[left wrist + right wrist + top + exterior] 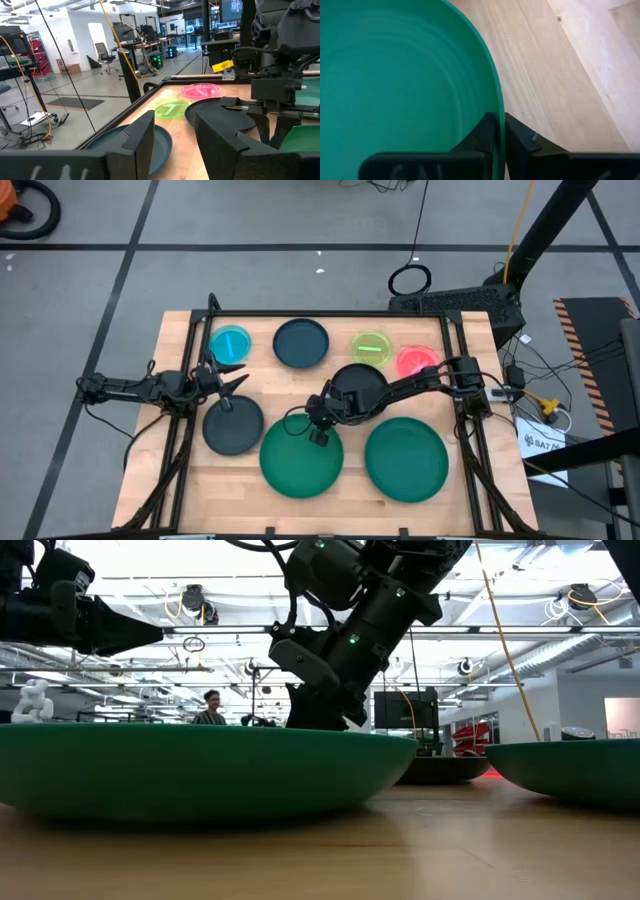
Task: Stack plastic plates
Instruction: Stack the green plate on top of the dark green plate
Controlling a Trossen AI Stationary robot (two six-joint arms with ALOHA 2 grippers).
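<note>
The right gripper (pixel 319 437) is down at the far rim of the left green plate (pixel 300 462). In the right wrist view its two fingers (pixel 485 131) pinch the thin rim of this plate (pixel 395 75), one finger inside and one outside. The plate sits flat on the table (pixel 180 470). In the low view the plate (pixel 190 770) looks like a wide green bowl, and the right arm comes down behind its rim.

The other green plate (pixel 406 460) lies just beside it, on the right. They are close but do not touch.

The left gripper (pixel 232 383) hangs over the left side of the table, near the blue plate (pixel 230 344) and above a dark plate (pixel 233 426). Its fingers (pixel 142 137) are spread apart and hold nothing.

Along the far side of the table lie four plates in a row: the blue one, a dark one (pixel 301 343), a lime one (pixel 371 347) and a pink one (pixel 416 361). One more dark plate (pixel 357 385) lies in the middle, partly under the right arm.

All the plates lie apart. None is on top of another.

A person (pixel 210 708) sits far back in the room.
</note>
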